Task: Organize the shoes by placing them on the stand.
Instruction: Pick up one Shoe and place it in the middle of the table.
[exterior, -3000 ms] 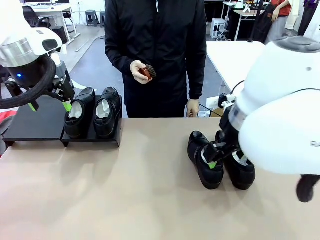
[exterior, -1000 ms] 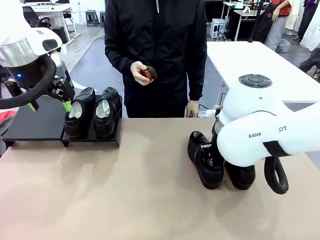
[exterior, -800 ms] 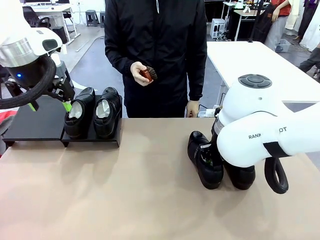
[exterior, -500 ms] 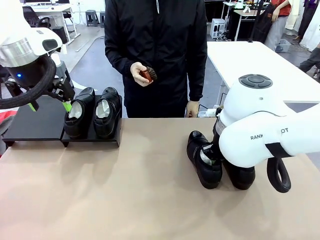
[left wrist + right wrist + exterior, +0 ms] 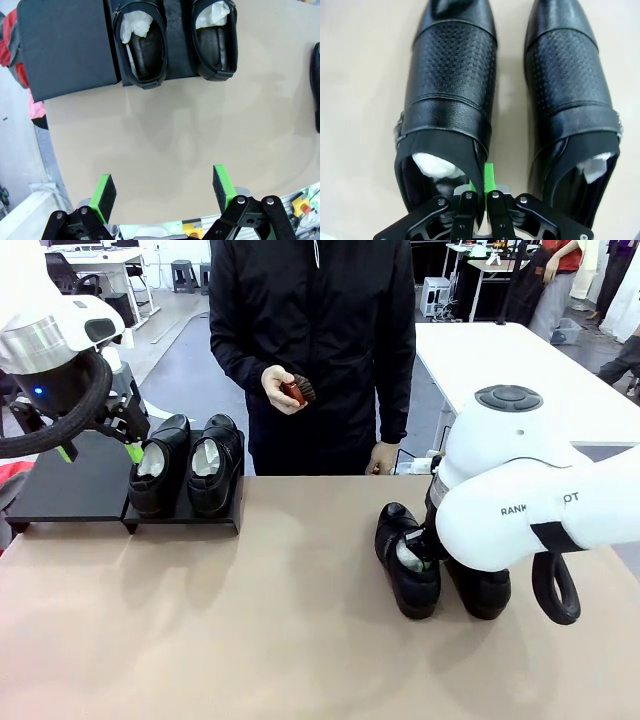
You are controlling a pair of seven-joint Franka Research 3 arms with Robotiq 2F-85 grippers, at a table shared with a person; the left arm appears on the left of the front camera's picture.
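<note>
Clamped tight on just the thin collar of one dress shoe (image 5: 451, 85), well apart from the stand (image 5: 70, 490), the right end effector (image 5: 481, 182) may lose it on lifting, toppling the neighbouring shoe (image 5: 570, 85).

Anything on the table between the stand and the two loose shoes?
No. The front view shows bare tabletop between the stand and those shoes.

Bright, even overhead light — soft, blurred shadows lie on the table (image 5: 250, 640) beside the shoes (image 5: 452, 85), whose glossy leather carries a pale sheen. The front view is sharp. The left wrist view bows straight edges near its borders — the right wrist view is crisp close up.
</note>
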